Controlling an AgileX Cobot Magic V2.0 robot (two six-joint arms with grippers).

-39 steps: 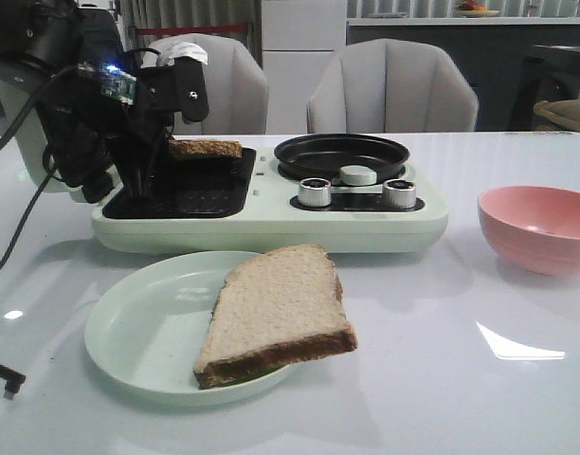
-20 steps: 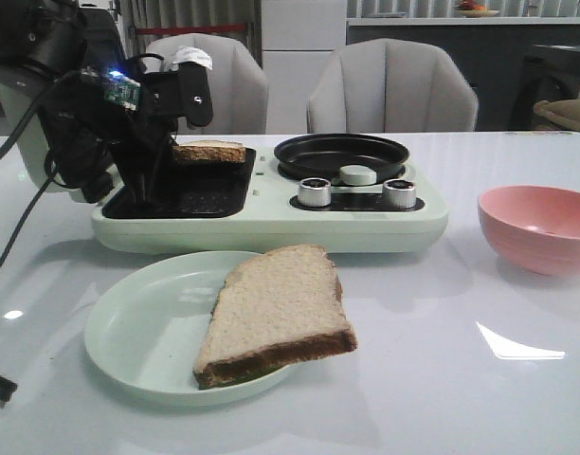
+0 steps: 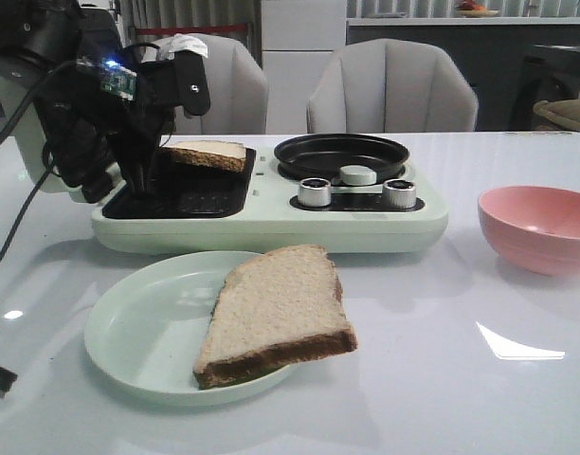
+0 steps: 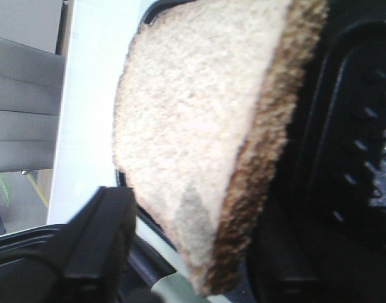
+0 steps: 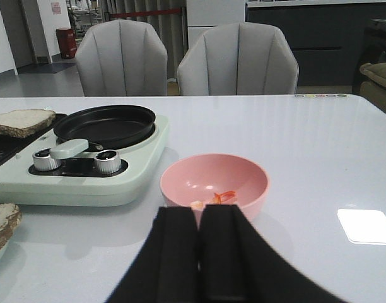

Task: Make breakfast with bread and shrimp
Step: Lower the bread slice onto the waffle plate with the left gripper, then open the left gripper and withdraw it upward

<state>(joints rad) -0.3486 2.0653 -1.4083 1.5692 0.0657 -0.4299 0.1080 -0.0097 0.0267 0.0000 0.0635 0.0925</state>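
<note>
My left fingers point(image 3: 157, 156) are opening at one edge of a slice of bread point(image 3: 208, 154), and over the last second that slice has come up; a second ago it lay nearly flat at the back of the dark grill tray point(image 3: 190, 194), and now its free end tips upward; in the left wrist view the crumb face fills the frame, the dark crust point(image 4: 256, 170) running down toward my fingers, with one black finger point(image 4: 98, 240) showing beside the slice and the ribbed tray beyond it; so the toasted piece is on the grill and leaving my hold, which I judge to be the end of laying it there.

The second slice point(image 3: 276, 313) lies on the pale green plate point(image 3: 129, 332), well apart from my left fingers, its crust hanging over the near rim; it has not moved.

My right fingers point(image 5: 202, 252) are pressed together with nothing between them, low over the bench point(image 5: 306, 164); just beyond their tips stands the pink bowl point(image 5: 250, 183) with the shrimp point(image 5: 221, 197) in its bottom, small orange pieces, untouched.

The round black pan point(image 3: 342, 154) sits bare on the cooker point(image 3: 271, 223); by my reading the shrimp step has not begun, and the bread must first join its partner.
</note>
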